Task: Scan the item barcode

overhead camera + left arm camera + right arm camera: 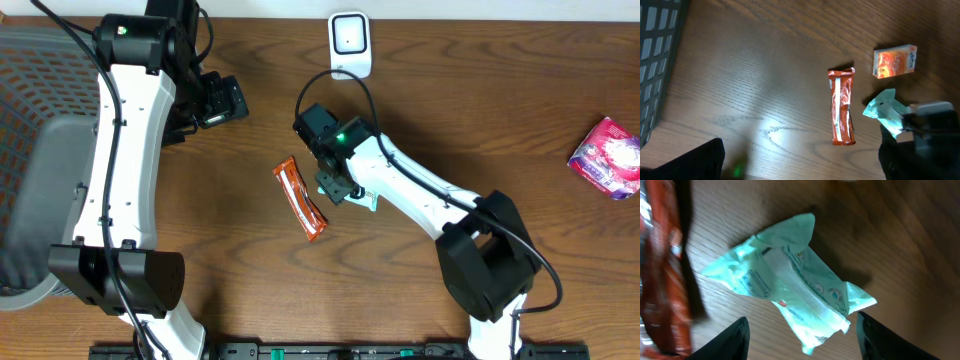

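A crumpled teal packet [790, 280] lies on the wooden table. My right gripper [802, 341] hangs just above it, open, with one dark finger on each side of the packet's near end and neither touching it. From overhead, the right gripper [338, 187] covers most of the teal packet [366, 199]. An orange snack bar [301, 198] lies just left of it. A white scanner [349, 43] stands at the table's far edge. My left gripper [226, 100] is wide open and empty at the far left, looking at the orange bar [841, 106] and the teal packet [884, 110].
A small orange box [895, 61] lies beyond the teal packet, hidden from overhead by the right arm. A pink packet [608, 155] sits at the right edge. A grey mesh basket [30, 90] fills the left side.
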Tool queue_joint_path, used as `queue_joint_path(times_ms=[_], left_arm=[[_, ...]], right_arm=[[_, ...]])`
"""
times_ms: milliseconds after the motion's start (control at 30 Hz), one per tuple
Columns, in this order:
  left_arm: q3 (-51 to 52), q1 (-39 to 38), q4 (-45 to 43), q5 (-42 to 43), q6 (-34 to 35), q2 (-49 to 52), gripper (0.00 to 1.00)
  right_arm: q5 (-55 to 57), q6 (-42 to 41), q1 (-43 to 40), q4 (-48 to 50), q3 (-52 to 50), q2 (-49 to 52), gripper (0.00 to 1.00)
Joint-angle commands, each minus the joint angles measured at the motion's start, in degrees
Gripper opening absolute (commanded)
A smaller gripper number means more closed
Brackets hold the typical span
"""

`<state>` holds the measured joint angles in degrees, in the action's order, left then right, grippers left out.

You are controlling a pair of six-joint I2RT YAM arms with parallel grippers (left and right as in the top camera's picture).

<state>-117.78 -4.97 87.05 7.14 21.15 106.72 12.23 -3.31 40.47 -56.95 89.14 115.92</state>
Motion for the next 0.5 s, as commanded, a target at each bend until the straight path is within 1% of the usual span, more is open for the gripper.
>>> queue_joint_path(times_ms=[0, 133, 267, 400, 467], left_arm=[[-0.11, 0.20, 0.31, -0.33, 0.11, 0.50, 0.98], [-0.11, 0.20, 0.31, -0.33, 0.11, 0.50, 0.98], [-0.11, 0.20, 0.33, -0.33, 0.11, 0.50, 0.98], [-0.11, 0.20, 0.33, -0.33, 0.11, 0.50, 0.98], [-0.11, 0.20, 0.31, -0.33, 0.11, 0.50, 0.98]], right_arm=[[2.29, 7.69, 1.25, 0.79, -0.70, 2.12, 0.66], [2.91, 8.33, 2.03, 1.27, -0.85, 3.65, 0.66], [3.26, 8.09, 2.08, 0.83, -0.87, 6.32, 0.61], [7.28, 6.10, 2.08, 1.20, -0.87, 9.31, 0.59], [7.37, 6.12, 1.95, 1.29, -0.87, 10.51, 0.56]])
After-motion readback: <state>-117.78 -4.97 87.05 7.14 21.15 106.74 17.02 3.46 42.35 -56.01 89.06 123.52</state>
